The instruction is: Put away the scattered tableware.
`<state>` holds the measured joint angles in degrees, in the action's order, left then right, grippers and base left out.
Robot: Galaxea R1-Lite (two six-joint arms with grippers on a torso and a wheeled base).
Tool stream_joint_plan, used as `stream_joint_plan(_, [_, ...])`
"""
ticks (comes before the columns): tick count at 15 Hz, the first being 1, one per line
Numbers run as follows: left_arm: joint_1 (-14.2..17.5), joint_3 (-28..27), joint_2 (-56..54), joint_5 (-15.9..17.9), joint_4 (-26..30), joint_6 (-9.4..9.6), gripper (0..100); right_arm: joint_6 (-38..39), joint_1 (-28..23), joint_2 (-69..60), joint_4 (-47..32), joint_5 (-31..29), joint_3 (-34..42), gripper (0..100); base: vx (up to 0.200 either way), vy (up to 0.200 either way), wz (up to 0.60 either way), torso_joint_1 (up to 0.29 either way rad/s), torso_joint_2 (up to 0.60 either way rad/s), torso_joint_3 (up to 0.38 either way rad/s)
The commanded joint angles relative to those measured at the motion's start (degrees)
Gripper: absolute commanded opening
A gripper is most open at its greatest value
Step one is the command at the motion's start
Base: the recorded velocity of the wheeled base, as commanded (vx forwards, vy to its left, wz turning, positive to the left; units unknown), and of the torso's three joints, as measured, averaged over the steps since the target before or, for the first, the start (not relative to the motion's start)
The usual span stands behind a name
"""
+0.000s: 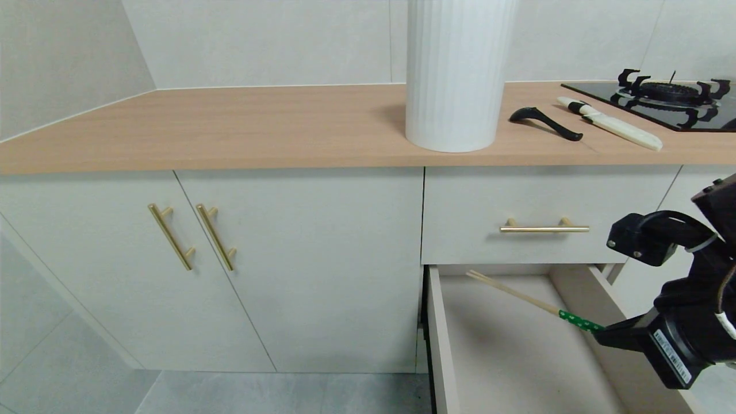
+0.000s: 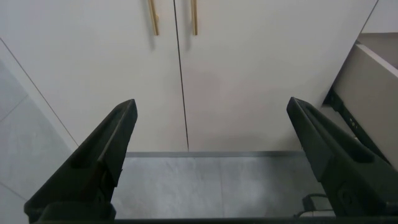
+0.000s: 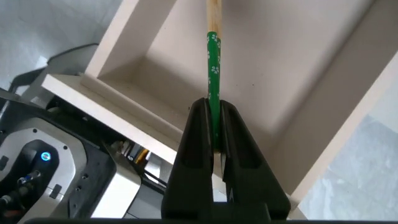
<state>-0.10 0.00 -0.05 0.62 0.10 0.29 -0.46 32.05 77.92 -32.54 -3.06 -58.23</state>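
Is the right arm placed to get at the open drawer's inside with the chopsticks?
Likely yes: the right tool, shut on the chopsticks, holds them over the open drawer, with nothing between.

Kitchen, domestic-looking. Wood countertop against tiled wall, well above both sets of jaws; gas hob set into it up past the right jaws, with knife, black utensil and white ribbed canister alongside. Pale cabinet doors with brass bar handles straight ahead of the spread left gripper jaws. Open drawer just below the right gripper jaws, which pinch chopsticks
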Motion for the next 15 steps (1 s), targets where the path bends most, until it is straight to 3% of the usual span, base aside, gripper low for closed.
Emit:
stream_joint_plan(1, [0.0,0.0,0.0,0.0,0.0,-0.03,100,0.1,-0.1,5.6,0.3,-0.1,-0.1,0,0.000,0.000,0.00,0.000,0.00,0.000])
stream_joint_plan(6, [0.0,0.0,0.0,0.0,0.0,-0.03,100,3.4,-0.2,17.8,4.6,-2.9,-1.0,0,0.000,0.000,0.00,0.000,0.00,0.000])
stream_joint_plan(12, [0.0,0.0,0.0,0.0,0.0,0.06,100,15.7,-0.1,31.2,13.1,-3.3,-6.1,0,0.000,0.000,0.00,0.000,0.00,0.000])
stream_joint_plan(15, [0.0,0.0,0.0,0.0,0.0,-0.03,100,18.3,-0.1,36.3,14.4,-4.9,-7.9,0,0.000,0.000,0.00,0.000,0.00,0.000])
